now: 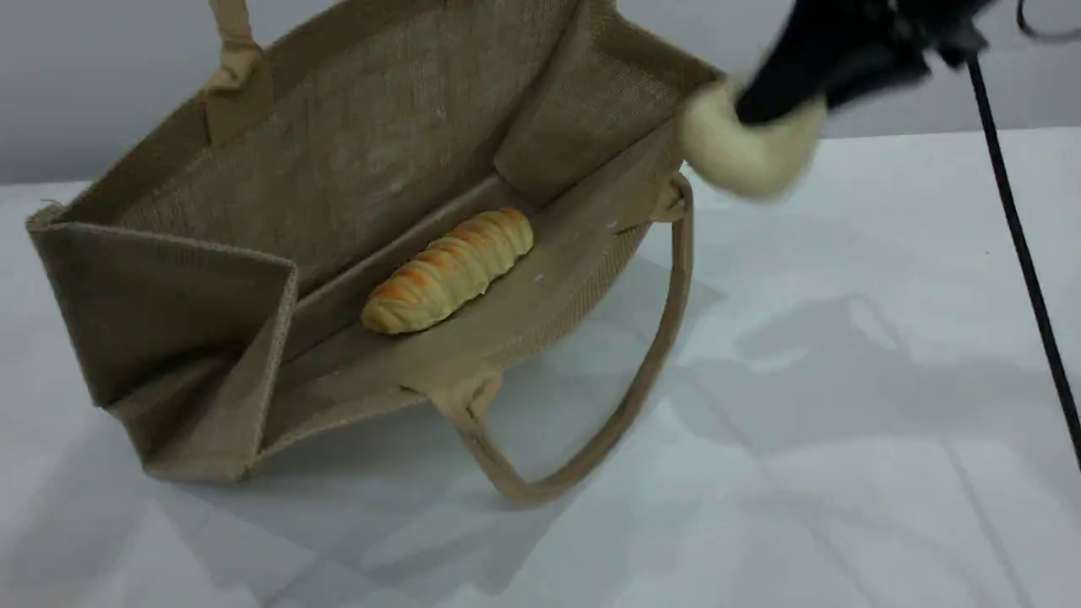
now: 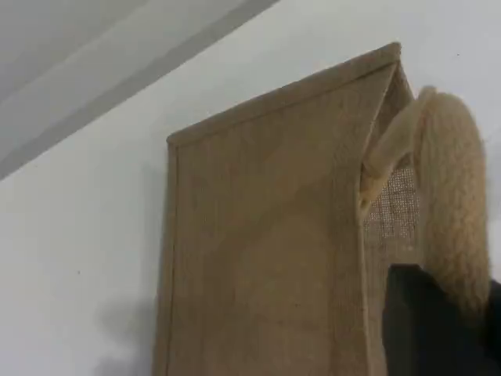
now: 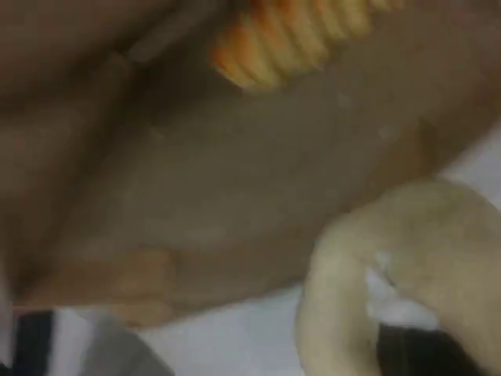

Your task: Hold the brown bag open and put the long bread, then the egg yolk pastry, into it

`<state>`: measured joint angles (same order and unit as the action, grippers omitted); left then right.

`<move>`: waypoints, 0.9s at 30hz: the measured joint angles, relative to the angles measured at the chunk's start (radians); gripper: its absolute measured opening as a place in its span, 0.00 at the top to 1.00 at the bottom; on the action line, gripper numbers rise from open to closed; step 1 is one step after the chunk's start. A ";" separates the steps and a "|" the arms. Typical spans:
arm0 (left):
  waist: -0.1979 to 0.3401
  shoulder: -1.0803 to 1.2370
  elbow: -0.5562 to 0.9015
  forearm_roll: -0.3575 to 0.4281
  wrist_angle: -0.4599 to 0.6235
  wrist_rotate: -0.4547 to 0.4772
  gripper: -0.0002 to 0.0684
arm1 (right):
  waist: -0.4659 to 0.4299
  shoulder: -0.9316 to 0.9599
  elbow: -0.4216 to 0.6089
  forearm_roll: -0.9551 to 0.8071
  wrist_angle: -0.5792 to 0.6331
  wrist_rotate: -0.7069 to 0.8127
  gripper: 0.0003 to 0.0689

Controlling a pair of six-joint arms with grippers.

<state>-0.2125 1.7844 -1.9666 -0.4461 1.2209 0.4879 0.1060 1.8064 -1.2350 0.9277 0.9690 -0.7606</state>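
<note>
The brown bag (image 1: 355, 160) lies tilted on the table with its mouth wide open toward the camera. Its upper handle (image 1: 232, 42) runs up out of the scene view. In the left wrist view that beige handle (image 2: 450, 196) is pinched in my left gripper (image 2: 446, 321), which is shut on it. The long bread (image 1: 452, 268) lies inside the bag on its lower wall, and its ridged end (image 3: 297, 31) shows in the right wrist view. My right gripper (image 1: 752, 118) is shut on the egg yolk pastry (image 1: 747, 156), in the air just beside the bag's right rim. The pastry (image 3: 407, 266) looms close there.
The bag's lower handle (image 1: 625, 405) loops out onto the white table (image 1: 844, 422). A black cable (image 1: 1022, 253) runs down the right side of the scene view. A grey wall stands behind the table.
</note>
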 joint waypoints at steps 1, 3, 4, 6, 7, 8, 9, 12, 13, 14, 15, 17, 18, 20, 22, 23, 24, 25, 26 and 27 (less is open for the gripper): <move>0.000 0.000 0.000 0.000 0.000 0.000 0.87 | 0.008 -0.001 -0.001 0.047 0.007 -0.017 0.92; 0.000 0.000 0.000 0.000 0.000 0.000 0.87 | 0.038 0.000 -0.001 0.128 0.013 -0.064 0.92; 0.000 0.000 0.000 0.000 0.000 0.000 0.87 | 0.060 0.001 -0.001 0.165 0.005 -0.085 0.92; 0.000 0.000 0.000 0.000 0.000 0.000 0.87 | 0.108 0.001 -0.001 0.234 -0.048 -0.112 0.92; 0.000 0.000 0.000 0.000 0.000 0.001 0.87 | 0.139 0.001 -0.001 0.254 -0.076 -0.117 0.92; 0.000 -0.001 0.000 -0.001 0.000 0.001 0.87 | 0.166 0.001 -0.001 0.261 -0.110 -0.117 0.92; 0.000 -0.003 0.000 -0.001 0.000 0.001 0.87 | 0.200 0.004 -0.001 0.263 -0.153 -0.117 0.92; 0.000 -0.004 0.000 -0.001 0.000 0.001 0.87 | 0.290 0.022 -0.001 0.265 -0.304 -0.117 0.92; 0.000 -0.004 0.000 -0.001 0.000 0.001 0.87 | 0.316 0.032 -0.001 0.264 -0.354 -0.117 0.92; 0.000 -0.004 0.000 -0.001 0.000 0.001 0.87 | 0.338 0.044 -0.001 0.264 -0.393 -0.117 0.92; 0.000 -0.004 0.000 -0.001 0.000 0.001 0.87 | 0.352 0.054 -0.001 0.264 -0.436 -0.121 0.92; 0.000 -0.004 0.000 -0.002 0.000 0.001 0.87 | 0.371 0.084 -0.002 0.264 -0.498 -0.137 0.92; 0.000 -0.004 0.000 -0.002 0.000 0.002 0.87 | 0.373 0.101 -0.008 0.263 -0.516 -0.153 0.91; 0.000 -0.004 0.000 -0.002 0.000 0.009 0.87 | 0.373 0.133 -0.026 0.263 -0.540 -0.191 0.88; 0.000 -0.004 0.000 -0.002 0.001 0.009 0.87 | 0.373 0.164 -0.050 0.263 -0.536 -0.221 0.81; 0.000 -0.004 0.000 -0.002 0.001 0.009 0.87 | 0.373 0.173 -0.064 0.263 -0.519 -0.231 0.76; 0.000 -0.004 0.000 -0.002 0.001 0.009 0.87 | 0.373 0.179 -0.074 0.263 -0.506 -0.242 0.68; 0.000 -0.004 0.000 -0.002 0.000 0.009 0.87 | 0.373 0.179 -0.086 0.263 -0.503 -0.258 0.59; 0.000 -0.004 0.000 -0.002 0.000 0.009 0.87 | 0.373 0.178 -0.098 0.263 -0.503 -0.273 0.51; 0.000 -0.004 0.000 -0.002 0.000 0.009 0.87 | 0.373 0.176 -0.109 0.264 -0.500 -0.287 0.40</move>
<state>-0.2125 1.7803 -1.9666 -0.4477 1.2210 0.4965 0.4794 1.9821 -1.3437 1.1918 0.4691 -1.0475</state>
